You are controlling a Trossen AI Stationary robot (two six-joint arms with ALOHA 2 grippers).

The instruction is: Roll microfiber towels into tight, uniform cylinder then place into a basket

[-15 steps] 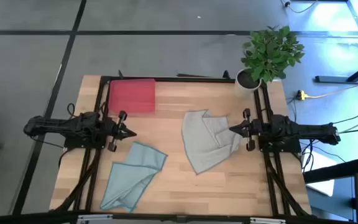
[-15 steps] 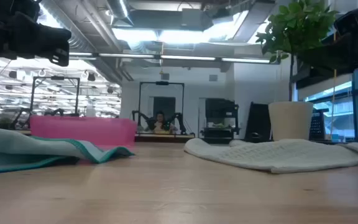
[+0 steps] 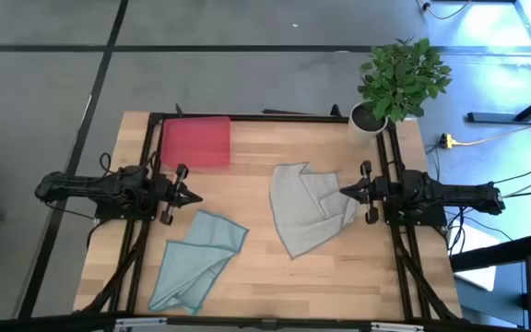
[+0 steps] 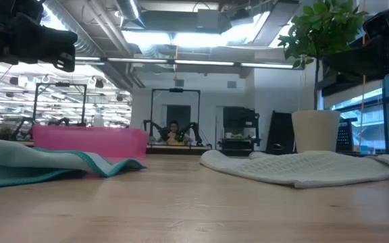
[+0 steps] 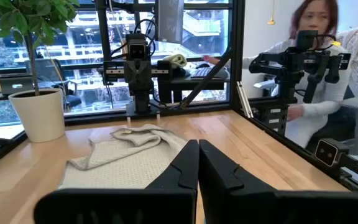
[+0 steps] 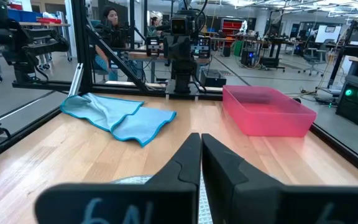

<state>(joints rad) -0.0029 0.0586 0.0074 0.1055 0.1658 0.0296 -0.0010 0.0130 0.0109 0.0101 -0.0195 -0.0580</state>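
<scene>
A robotics lab, open-plan and industrial: exposed ducts and strip lights run overhead, and a wooden table sits in a black frame. Beyond the fingers, other arm rigs, benches, monitors and seated people fill what seems a large shared hall.

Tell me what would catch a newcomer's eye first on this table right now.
Probably the two crumpled, unrolled towels: the light grey towel right of centre, just under the shut right gripper, and the blue-teal towel near the front left. Next, the empty red basket at the back left and the potted plant at the back right corner. The shut left gripper waits at the left side, holding nothing.
</scene>
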